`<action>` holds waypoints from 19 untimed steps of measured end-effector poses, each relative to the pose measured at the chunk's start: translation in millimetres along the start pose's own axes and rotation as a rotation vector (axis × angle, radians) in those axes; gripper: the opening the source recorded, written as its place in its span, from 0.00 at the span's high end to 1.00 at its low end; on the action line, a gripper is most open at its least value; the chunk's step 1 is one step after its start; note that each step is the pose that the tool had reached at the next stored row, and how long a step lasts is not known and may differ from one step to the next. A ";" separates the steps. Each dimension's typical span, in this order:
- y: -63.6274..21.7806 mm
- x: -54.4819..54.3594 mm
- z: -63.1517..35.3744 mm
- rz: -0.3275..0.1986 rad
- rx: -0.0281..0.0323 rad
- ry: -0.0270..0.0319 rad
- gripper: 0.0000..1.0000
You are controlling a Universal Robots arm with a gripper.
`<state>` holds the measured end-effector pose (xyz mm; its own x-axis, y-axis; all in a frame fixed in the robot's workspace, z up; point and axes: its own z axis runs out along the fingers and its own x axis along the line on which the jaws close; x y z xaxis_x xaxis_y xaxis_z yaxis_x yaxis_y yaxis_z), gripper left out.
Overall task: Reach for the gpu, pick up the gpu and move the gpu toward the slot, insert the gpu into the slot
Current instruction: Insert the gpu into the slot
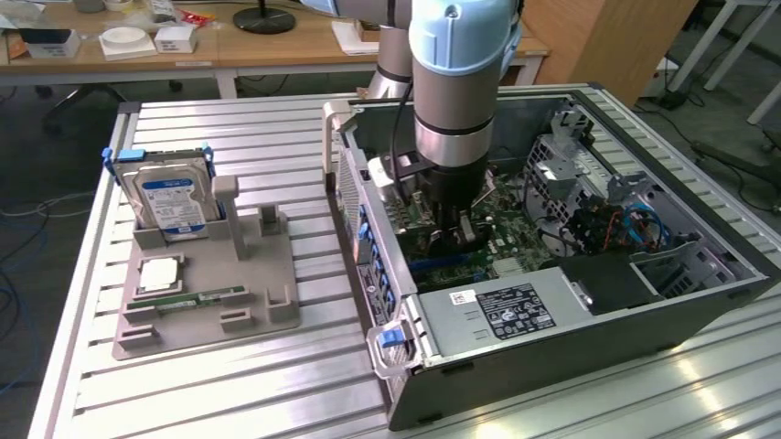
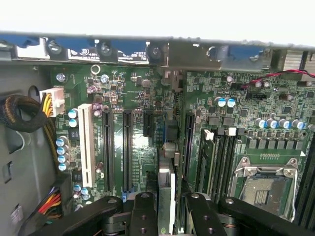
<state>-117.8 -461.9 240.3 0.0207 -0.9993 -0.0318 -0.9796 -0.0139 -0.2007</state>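
My gripper [image 1: 449,229] reaches down into the open computer case [image 1: 683,274], over the green motherboard [image 2: 133,83]. The gpu [image 2: 166,196] stands edge-on between my two black fingers [image 2: 142,216], and the gripper is shut on it. In the exterior view the gpu [image 1: 442,242] is a dark card just below the fingers, low over the board. Long black slots [image 2: 127,147] run along the board, parallel to the card. The card hides the strip of board right under it, so I cannot tell whether its edge touches a slot.
The silver processor socket [image 2: 266,189] and memory slots [image 2: 224,157] lie beside the card. A white slot [image 2: 86,145] and yellow-black cables [image 2: 47,132] are on the other side. On the exterior view's left, a grey fixture [image 1: 262,302] holds a hard drive [image 1: 171,201].
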 end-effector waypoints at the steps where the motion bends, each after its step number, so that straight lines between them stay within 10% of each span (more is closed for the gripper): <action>1: 0.0 0.0 0.0 0.000 0.0000 -0.0001 0.73; 19: 2.2 1.2 4.7 0.010 0.0001 0.0025 0.73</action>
<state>-119.0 -462.9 235.2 0.0103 -0.9995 -0.0314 -0.9797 -0.0038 -0.2004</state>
